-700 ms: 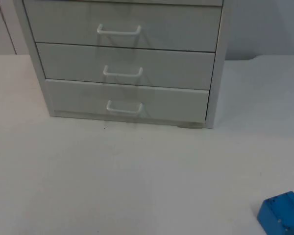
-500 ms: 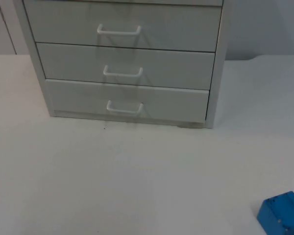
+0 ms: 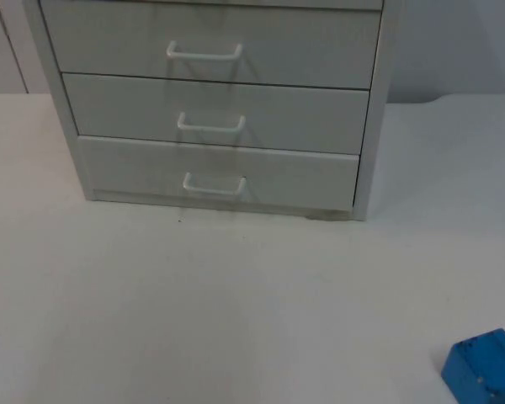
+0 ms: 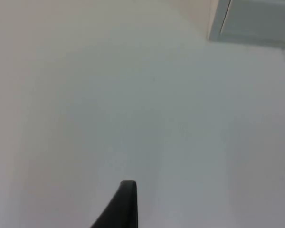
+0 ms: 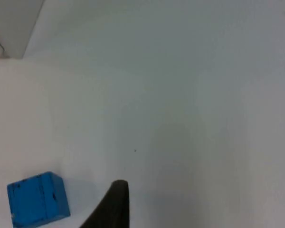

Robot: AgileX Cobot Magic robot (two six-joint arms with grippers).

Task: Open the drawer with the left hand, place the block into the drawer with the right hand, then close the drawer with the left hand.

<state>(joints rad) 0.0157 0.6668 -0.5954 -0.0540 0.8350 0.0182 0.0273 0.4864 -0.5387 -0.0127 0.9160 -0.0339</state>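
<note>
From the top view I have the white drawer unit (image 3: pixel 210 109) standing at the upper centre of the frame on the white table (image 3: pixel 194 311), with three drawers stacked in it. All three fronts sit flush, so the bottom drawer (image 3: pixel 219 175) with its white handle (image 3: pixel 215 186) is closed. The blue block (image 3: pixel 485 367) lies on the table at the lower right corner of the top view, well apart from the drawer unit. On my left wrist view the left gripper (image 4: pixel 126 206) hangs above bare table, with a corner of the drawer unit (image 4: pixel 251 21) ahead of it. On my right wrist view the right gripper (image 5: pixel 115 205) hangs above the table just beside the block (image 5: pixel 37 199), not touching it. I cannot tell how the jaws of either one stand.
</note>
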